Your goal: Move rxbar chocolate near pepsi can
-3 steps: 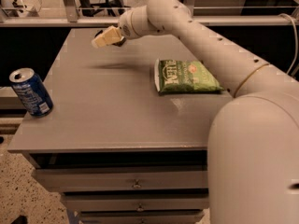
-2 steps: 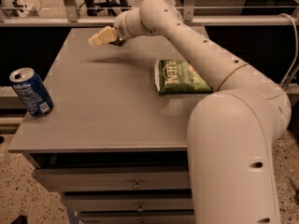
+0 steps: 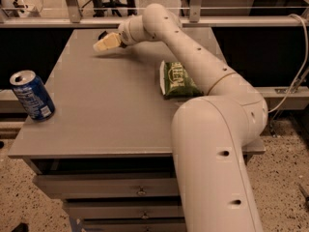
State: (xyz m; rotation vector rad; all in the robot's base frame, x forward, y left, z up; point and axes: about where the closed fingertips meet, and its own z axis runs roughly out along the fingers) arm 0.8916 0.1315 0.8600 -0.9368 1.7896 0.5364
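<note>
The pepsi can (image 3: 32,94), blue with a silver top, stands upright near the table's left front edge. My gripper (image 3: 104,44) is at the far left part of the table, low over the surface, far behind the can. A small dark shape (image 3: 102,34) shows just behind the gripper. It may be the rxbar chocolate, but I cannot tell for sure. No other black bar is in view.
A green snack bag (image 3: 176,79) lies on the grey table (image 3: 106,120), right of the middle and beside my arm (image 3: 193,57). Drawers sit under the table front. A rail and chair legs stand behind the far edge.
My gripper has moved a little to the left and lower toward the table. The can and the green bag have not moved.
</note>
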